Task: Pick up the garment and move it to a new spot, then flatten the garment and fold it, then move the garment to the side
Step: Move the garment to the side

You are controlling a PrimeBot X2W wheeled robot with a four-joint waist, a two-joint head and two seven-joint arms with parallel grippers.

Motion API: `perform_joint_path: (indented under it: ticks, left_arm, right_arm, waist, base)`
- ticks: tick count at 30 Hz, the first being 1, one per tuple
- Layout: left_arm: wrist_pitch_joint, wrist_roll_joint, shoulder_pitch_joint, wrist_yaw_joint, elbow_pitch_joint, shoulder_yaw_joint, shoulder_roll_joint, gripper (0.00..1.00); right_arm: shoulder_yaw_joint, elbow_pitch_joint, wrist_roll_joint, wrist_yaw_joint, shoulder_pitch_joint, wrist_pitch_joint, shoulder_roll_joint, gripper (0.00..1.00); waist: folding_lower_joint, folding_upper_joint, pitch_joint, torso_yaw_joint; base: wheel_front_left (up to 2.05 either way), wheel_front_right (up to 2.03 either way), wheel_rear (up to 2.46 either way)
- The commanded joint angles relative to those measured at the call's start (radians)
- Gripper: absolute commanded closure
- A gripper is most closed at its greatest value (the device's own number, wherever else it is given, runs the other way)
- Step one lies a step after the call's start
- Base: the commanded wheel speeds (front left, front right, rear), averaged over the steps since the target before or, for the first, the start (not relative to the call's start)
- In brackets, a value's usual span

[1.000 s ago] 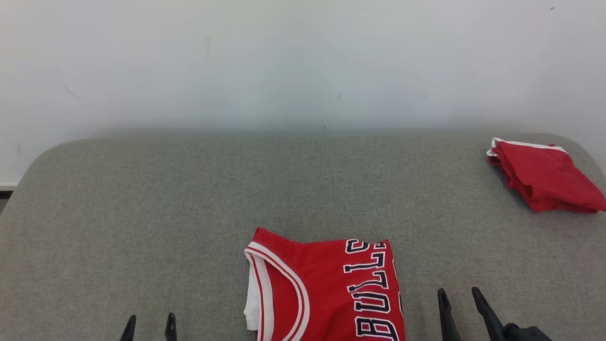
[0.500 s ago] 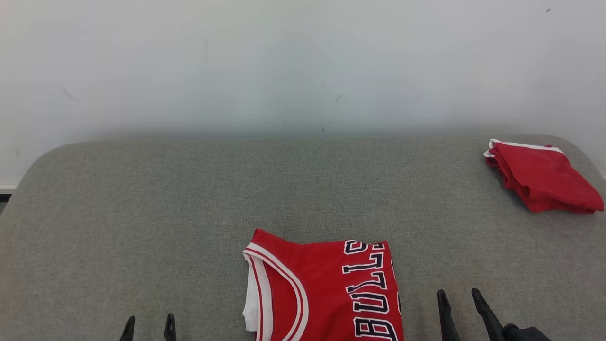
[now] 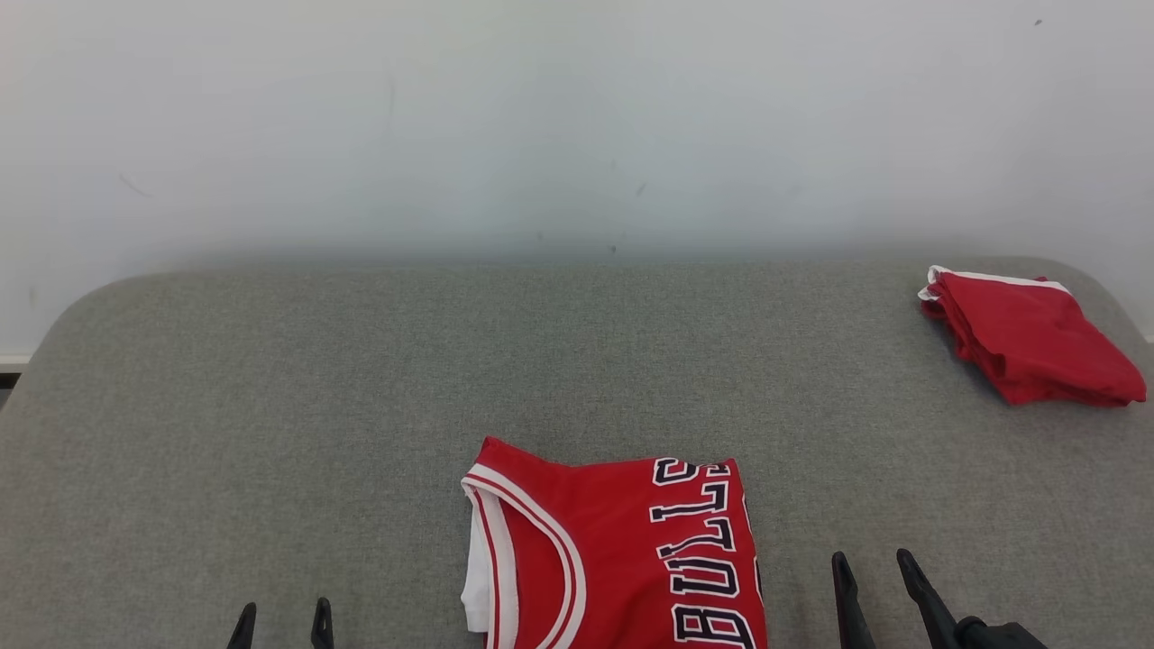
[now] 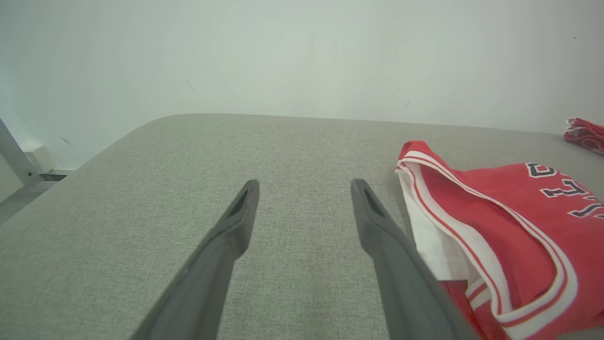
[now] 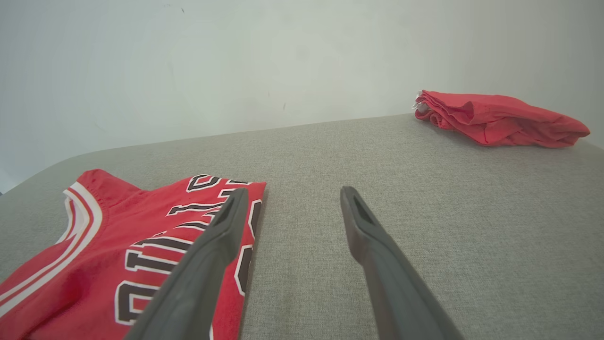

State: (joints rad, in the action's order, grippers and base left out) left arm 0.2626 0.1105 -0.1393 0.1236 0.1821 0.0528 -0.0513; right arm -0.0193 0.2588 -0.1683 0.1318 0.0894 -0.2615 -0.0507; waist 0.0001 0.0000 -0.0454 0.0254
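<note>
The garment (image 3: 622, 550) is a red jersey with white trim and black lettering, lying folded flat at the near middle of the grey padded table (image 3: 361, 379). It also lies at the right of the left wrist view (image 4: 500, 231) and at the lower left of the right wrist view (image 5: 118, 241). My left gripper (image 3: 281, 618) stands open left of the jersey, apart from it, with nothing between its fingers (image 4: 236, 226). My right gripper (image 3: 873, 568) stands open just right of the jersey's lettered edge, also holding nothing.
A second red garment (image 3: 1028, 347), folded in a small stack, lies at the table's far right corner, seen too in the right wrist view (image 5: 495, 118). A pale wall (image 3: 577, 117) rises behind the table. The table's rounded left edge drops off near a metal post (image 4: 16, 156).
The head view has shifted slightly, so the whole scene sits a little lower and further left. Neither gripper nor either garment has moved on the table.
</note>
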Motion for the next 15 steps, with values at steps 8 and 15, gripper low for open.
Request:
perform_joint_path:
  ticks: [8,15]
  left_arm:
    - [0.003,0.005,-0.005,0.002,-0.004,0.002,0.002,0.0]
    - [0.003,0.007,-0.006,0.0,-0.006,0.0,0.002,0.0]
  right_arm:
    - [-0.004,0.004,0.004,-0.002,0.002,-0.004,0.001,0.0]
    - [-0.014,0.029,0.012,-0.002,-0.013,-0.004,0.001,0.0]
  waist:
    - [-0.0001,0.0,0.0,0.0]
    - [-0.0001,0.0,0.002,0.001]
  base:
    - [0.0,0.0,0.0]
    - [0.0,0.0,0.0]
